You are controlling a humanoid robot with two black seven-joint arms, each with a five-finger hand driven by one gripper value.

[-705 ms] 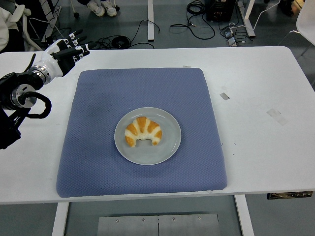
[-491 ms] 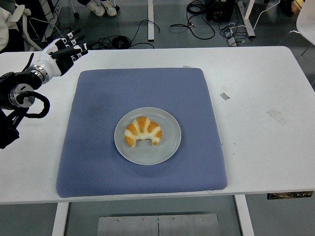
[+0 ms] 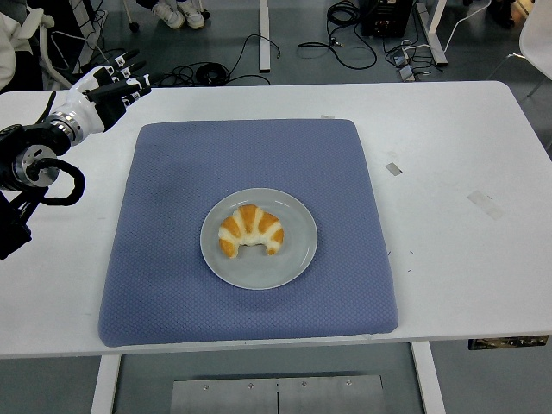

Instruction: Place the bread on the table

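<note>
left arm raised at the far left, hand open and empty

the black left arm point(image 3: 30, 172) comes in from the left edge, its dark jointed segments and a looping black cable bunched close to the frame border. a silver ringed wrist leads up and to the right into the white-and-black five-fingered left hand point(image 3: 99, 90), which sits near the far left corner. the fingers point(image 3: 129, 79) are extended and slightly fanned, pointing to the right and a little away from the robot, dark tips showing, with nothing between them. the right arm and its hand do not appear anywhere in the view.
</note>
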